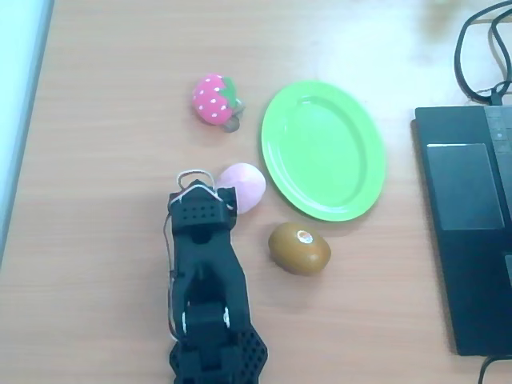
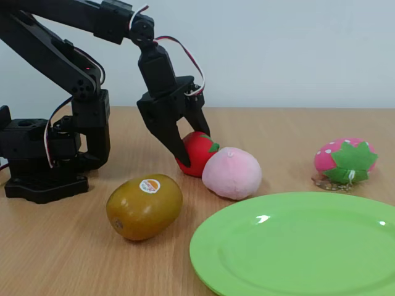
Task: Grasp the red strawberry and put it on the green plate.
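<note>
Red strawberry (image 2: pixel 197 152): It sits on the bench (image 2: pixel 296 132), just behind the pale pink ball (image 2: pixel 232 173) and touching it or nearly so. In the fixed view you see its shiny red body and a bit of its green top.

End effector (image 2: pixel 192 143): Its two fingers are apart, one on each side of the strawberry. You can't tell if they are squeezing it yet, so count it as not held.

How it will feel: It looks small, light, hard and smooth. Shiny plastic can slip, so close firmly but slowly.

Where to hold: Pinch the wide red middle, not the pointy end or the green top.

Watch out: The soft pink ball is right beside it, so you might bump it.

Green plate (image 2: pixel 308 246): It lies in front, past the pink ball, beside the brown kiwi (image 2: pixel 144 207). The pink plush strawberry (image 2: pixel 343 160) is far off to the right.
</note>
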Robot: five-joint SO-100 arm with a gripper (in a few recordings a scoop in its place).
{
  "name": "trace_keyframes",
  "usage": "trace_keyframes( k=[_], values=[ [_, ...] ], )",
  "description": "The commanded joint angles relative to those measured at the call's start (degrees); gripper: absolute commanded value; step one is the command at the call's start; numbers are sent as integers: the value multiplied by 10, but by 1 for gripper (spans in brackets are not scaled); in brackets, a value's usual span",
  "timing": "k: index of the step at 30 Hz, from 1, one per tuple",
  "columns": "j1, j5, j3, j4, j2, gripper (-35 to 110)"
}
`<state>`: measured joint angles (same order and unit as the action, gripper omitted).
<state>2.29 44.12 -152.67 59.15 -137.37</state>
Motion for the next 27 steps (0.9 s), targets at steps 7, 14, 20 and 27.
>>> trace_keyframes(
  k=[7, 14, 20, 27],
  values=[
    [8, -15, -9, -12, -19, 8],
    [5, -62, 50, -15, -51, 9],
    [7, -85, 150, -7, -116, 6],
    [-52, -163, 284, 4, -63, 5]
  ],
)
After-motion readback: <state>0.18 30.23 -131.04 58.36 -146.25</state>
